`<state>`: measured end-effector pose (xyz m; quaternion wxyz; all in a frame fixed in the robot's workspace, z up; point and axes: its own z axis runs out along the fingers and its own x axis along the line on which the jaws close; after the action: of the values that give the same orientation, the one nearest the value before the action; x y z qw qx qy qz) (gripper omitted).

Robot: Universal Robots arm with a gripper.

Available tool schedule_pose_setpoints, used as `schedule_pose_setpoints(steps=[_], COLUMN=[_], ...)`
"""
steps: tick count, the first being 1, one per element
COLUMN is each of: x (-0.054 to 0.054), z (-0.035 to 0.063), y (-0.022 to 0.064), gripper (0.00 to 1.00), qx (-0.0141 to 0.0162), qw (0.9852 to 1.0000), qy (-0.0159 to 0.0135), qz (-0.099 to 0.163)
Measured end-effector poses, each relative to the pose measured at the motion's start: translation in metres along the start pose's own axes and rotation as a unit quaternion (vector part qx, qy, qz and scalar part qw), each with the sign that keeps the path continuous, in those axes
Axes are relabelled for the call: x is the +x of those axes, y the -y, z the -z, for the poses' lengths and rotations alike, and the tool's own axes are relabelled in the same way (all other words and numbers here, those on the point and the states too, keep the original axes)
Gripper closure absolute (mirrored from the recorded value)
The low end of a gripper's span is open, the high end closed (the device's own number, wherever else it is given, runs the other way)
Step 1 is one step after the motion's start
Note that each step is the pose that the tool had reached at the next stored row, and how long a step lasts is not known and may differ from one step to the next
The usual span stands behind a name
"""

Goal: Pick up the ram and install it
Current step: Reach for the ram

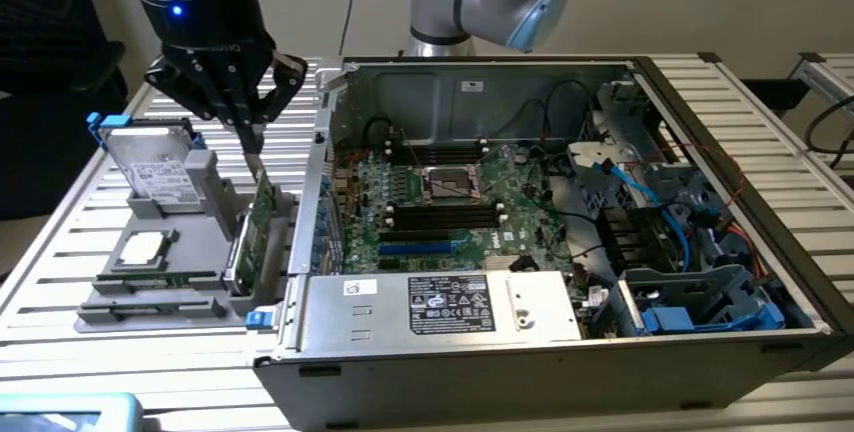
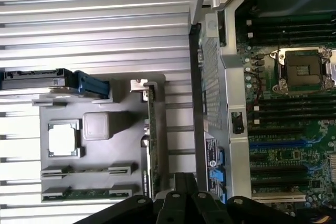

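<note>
Two rams, narrow green sticks, lie edge-up in the slots of a grey parts holder: one (image 2: 86, 170) (image 1: 150, 279) and a second (image 2: 86, 193) just beside it. My gripper (image 1: 252, 150) hangs above the holder's side nearest the computer case, its fingers (image 2: 185, 184) pressed together with nothing between them. It is over an upright green card (image 2: 151, 129) (image 1: 254, 222) with a metal bracket at its end, apart from both rams. The motherboard's long black slots (image 1: 441, 214) (image 2: 289, 114) lie bare beside the CPU socket (image 1: 447, 184).
The holder (image 1: 147, 317) also carries a hard drive (image 1: 154, 167) and a CPU (image 2: 63, 140). The open computer case (image 1: 561, 282) stands on the exterior view's right with its metal wall (image 2: 210, 77) close to the holder. Blue cables (image 1: 641, 192) and a drive cage crowd its far side.
</note>
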<state>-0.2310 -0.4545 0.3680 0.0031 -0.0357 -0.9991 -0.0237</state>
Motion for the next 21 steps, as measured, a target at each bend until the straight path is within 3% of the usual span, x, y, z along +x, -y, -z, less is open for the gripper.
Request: schedule_pose_setpoints(steps=[13,21], x=[0.025,0.060], z=[-0.0055,-0.0115], y=[0.0194,0.0279], gripper=[0.89,0.89], qx=[0.0001,0.0001], qw=[1.0000,1.0000], qy=[-0.0015,-0.0024], qz=[0.000,0.000])
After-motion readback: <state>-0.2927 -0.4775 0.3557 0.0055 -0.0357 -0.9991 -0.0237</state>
